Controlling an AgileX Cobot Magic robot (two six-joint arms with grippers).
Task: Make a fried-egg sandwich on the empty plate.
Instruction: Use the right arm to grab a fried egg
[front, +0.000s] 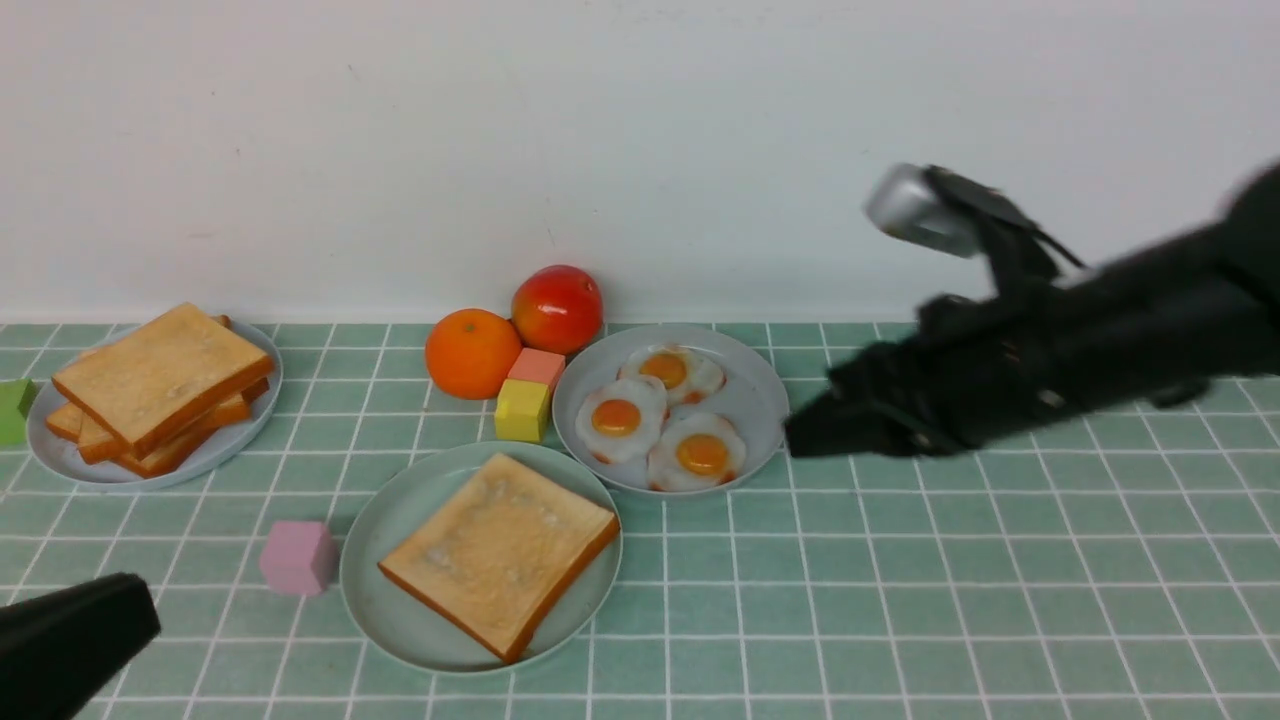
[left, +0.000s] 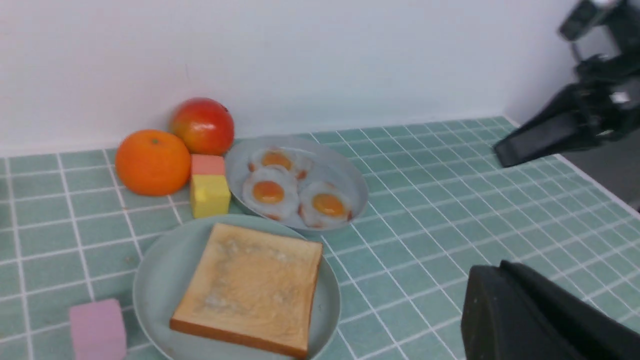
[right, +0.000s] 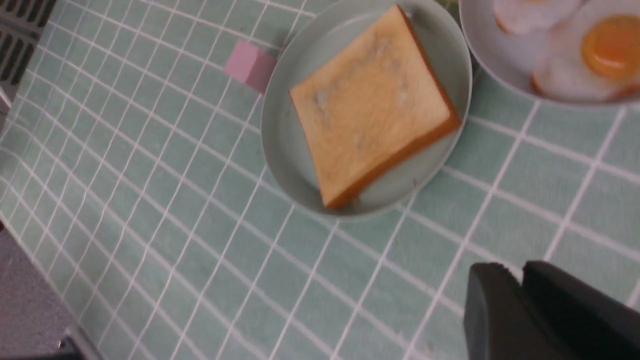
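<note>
A white wall (front: 640, 120) is backing a desk (front: 900, 600) covered in pale green tiles. Near the front centre, the mint-green plate (front: 375, 560) is carrying one toast slice (front: 500, 550), lying flat. Just behind it to the right, a grey-blue egg plate (front: 765, 395) is holding three fried eggs (front: 617, 418), none of them on the toast. At far left, a grey-blue bread plate (front: 60, 462) is bearing a stack of toast slices (front: 160, 380). An orange (front: 472, 352), a red apple (front: 557, 307), a yellow block (front: 522, 410) and a salmon block (front: 537, 367) are sitting together beside the egg plate. A pink cube (front: 297, 557) is resting just left of the mint-green plate. The right hand (front: 800, 440), fingers slightly open with nothing between them, is hovering just beside the egg plate's right rim. The left hand (front: 70, 640) is showing at the lower left corner, apart from the plates. It is shut.
</note>
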